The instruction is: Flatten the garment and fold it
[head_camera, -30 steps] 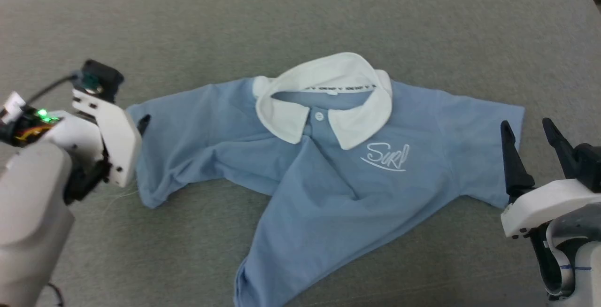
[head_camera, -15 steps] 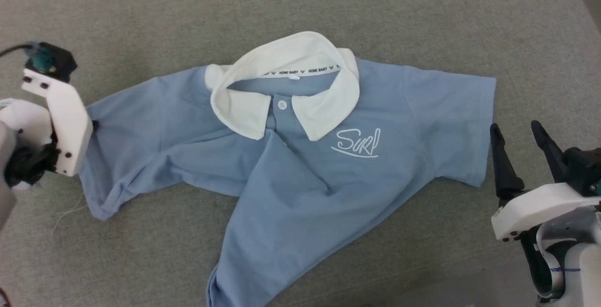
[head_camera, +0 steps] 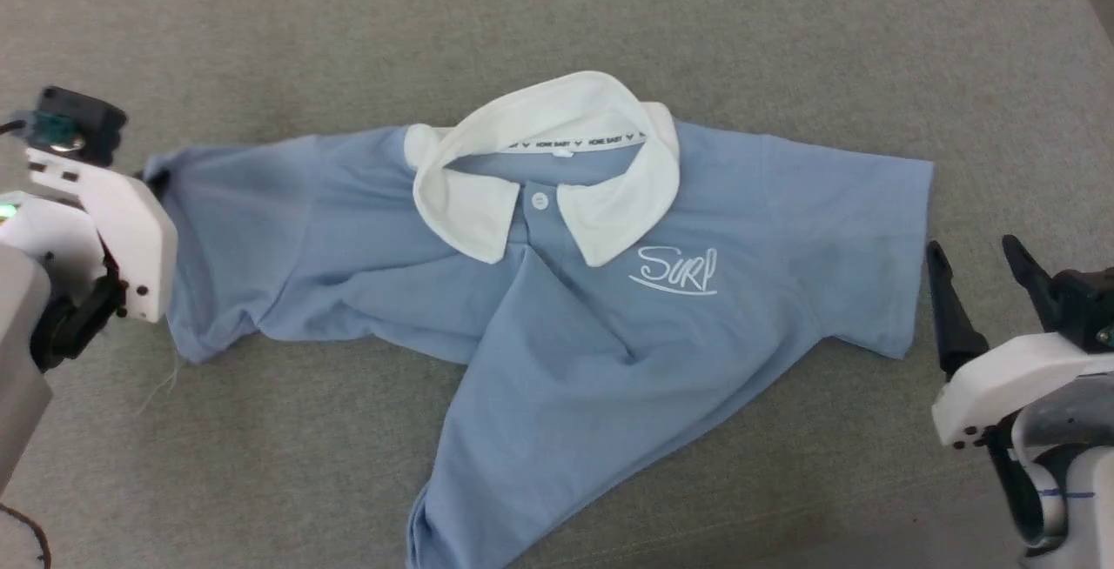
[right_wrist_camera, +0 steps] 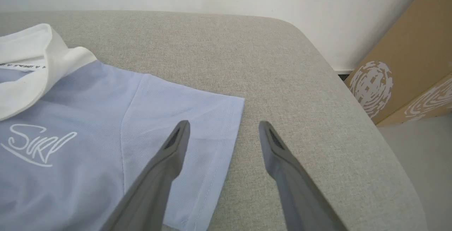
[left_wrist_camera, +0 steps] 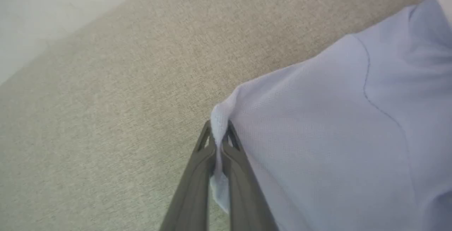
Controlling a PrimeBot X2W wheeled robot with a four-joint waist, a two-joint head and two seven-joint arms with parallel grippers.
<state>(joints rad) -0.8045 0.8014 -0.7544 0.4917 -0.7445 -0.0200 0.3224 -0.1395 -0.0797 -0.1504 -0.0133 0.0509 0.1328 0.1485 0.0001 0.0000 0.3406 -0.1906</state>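
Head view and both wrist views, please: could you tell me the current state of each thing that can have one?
polo shirt, front up on the grey cushion, unfolded, body skewed and creased, not yet flat.
collar, turned down.
left hand, shut on the hem corner of one sleeve of the polo shirt.
right hand, open, holding nothing, one finger over the other sleeve's hem, one over the cushion.

The polo shirt (head_camera: 574,378) is light blue with a white collar (head_camera: 557,103) and white cursive script (head_camera: 674,271); the worktop (head_camera: 783,30) is mottled grey-beige; the cardboard box (right_wrist_camera: 409,47) brown with white swirls.
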